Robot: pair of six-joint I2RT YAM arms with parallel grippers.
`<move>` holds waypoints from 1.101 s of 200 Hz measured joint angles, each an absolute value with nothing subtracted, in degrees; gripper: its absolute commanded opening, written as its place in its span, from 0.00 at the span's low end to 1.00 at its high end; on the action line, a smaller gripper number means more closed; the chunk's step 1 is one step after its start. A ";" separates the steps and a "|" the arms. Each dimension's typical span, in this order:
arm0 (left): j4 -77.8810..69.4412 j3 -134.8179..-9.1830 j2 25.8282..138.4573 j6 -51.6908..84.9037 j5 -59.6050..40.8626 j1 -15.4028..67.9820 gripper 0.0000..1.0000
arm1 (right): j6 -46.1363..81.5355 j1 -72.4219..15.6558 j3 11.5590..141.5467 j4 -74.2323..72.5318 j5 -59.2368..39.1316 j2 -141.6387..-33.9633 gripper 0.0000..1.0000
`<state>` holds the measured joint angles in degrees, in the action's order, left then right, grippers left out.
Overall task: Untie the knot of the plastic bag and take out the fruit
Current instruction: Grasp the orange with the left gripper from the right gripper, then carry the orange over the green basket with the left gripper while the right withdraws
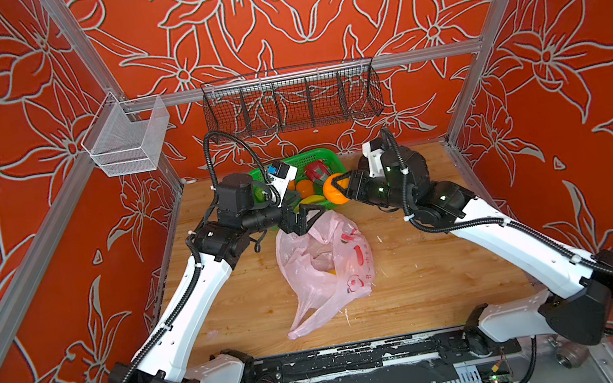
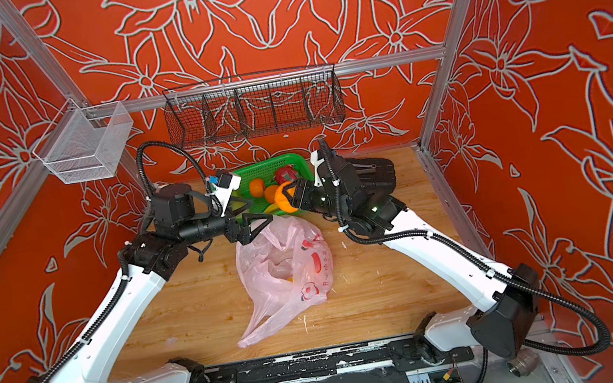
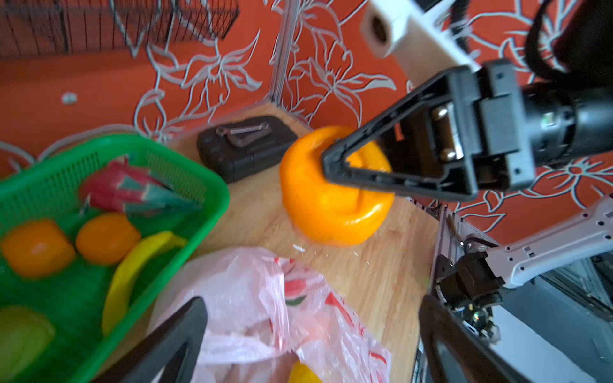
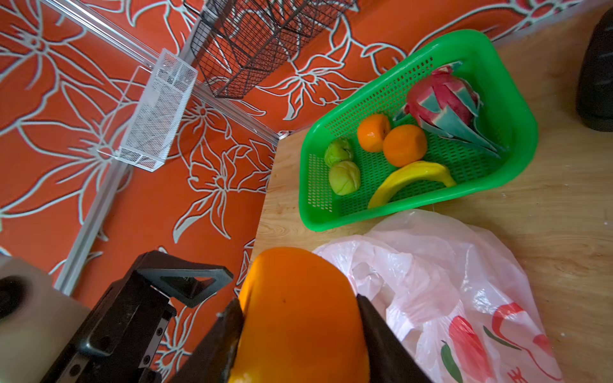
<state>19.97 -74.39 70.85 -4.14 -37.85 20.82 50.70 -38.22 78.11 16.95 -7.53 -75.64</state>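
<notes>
The plastic bag lies crumpled on the wooden table, pale pink with red marks. Its mouth gapes open upward. The knot is out of view. My left gripper hovers open over the bag's far end, with nothing between its fingers. My right gripper is shut on an orange fruit, held in the air just by the basket's near right corner. A yellow fruit shows inside the bag.
The basket holds a dragon fruit, two oranges, a banana and two green apples. A black case sits at the back right. On the back wall hangs a black wire rack, and on the left wall a white mesh bin.
</notes>
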 measured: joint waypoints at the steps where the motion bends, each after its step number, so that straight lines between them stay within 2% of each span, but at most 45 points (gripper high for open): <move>1: 19.90 -74.50 70.91 -4.25 -37.87 20.84 0.98 | 50.72 -38.22 78.11 16.91 -7.62 -75.61 0.54; 58: 17.82 -83.85 79.05 -13.61 -40.40 23.94 1.00 | 51.27 -38.22 78.11 12.16 -12.73 -73.19 0.55; 127: 16.29 -85.10 81.73 -16.23 -42.76 25.30 0.65 | 52.25 -37.91 78.11 10.55 -15.05 -73.32 0.56; 145: 16.19 -85.23 81.78 -16.64 -42.61 25.30 0.62 | 52.53 -37.91 78.11 10.41 -15.03 -73.32 0.65; 179: 16.19 -85.30 81.93 -16.43 -38.09 25.19 0.62 | 52.80 -37.98 78.11 10.90 -13.69 -72.99 0.82; 220: 15.62 -85.30 82.30 -11.68 -29.34 23.92 0.57 | 52.86 -38.06 76.20 11.29 -5.52 -68.97 0.89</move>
<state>15.62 -85.30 82.30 -11.68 -29.34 23.92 52.86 -38.06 76.20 11.29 -5.52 -68.97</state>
